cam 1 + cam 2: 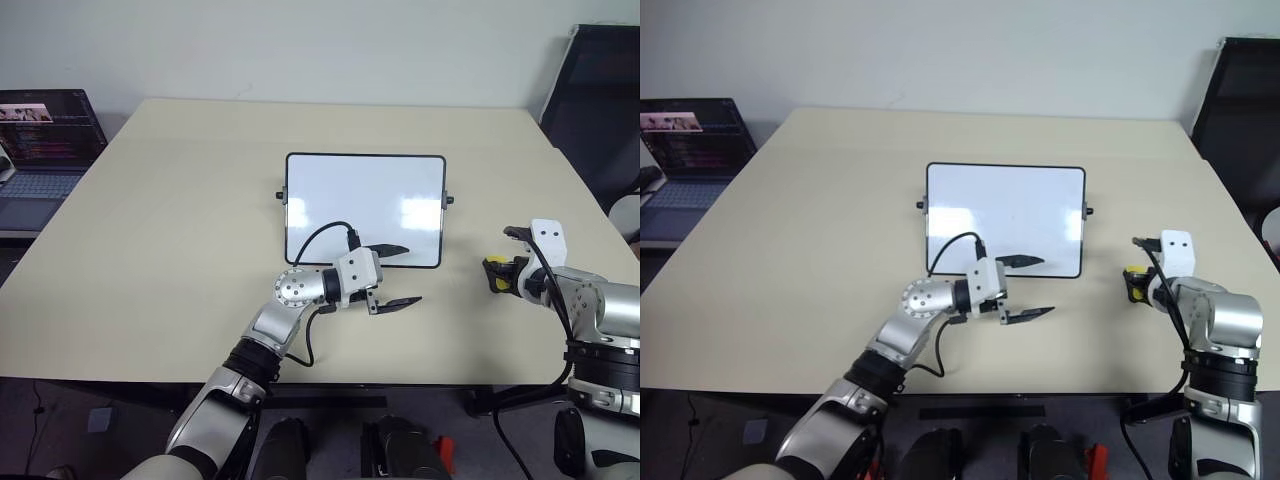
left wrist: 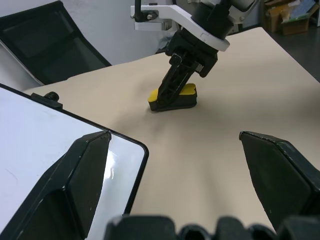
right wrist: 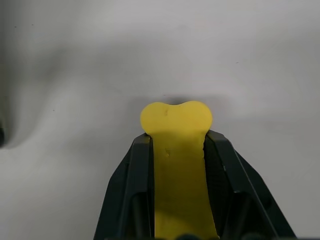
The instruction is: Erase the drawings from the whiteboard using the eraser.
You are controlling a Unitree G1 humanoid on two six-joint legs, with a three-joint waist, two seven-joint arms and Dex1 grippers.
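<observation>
Squeezing visibly between the right tool's [image 2: 176, 90] fingers, the eraser [image 2: 186, 94] sits on the counter [image 1: 180, 230] right of the whiteboard [image 1: 365, 205]: light, soft foam, best gripped across its sides. Left tool [image 1: 392, 275] gapes empty.

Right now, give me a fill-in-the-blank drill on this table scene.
1. The right gripper is shut on the ____.
2. The left gripper, at the whiteboard's near edge, has its fingers ____.
3. The eraser lies on the table to the robot's ____ of the whiteboard.

Missing: eraser; open; right
</observation>
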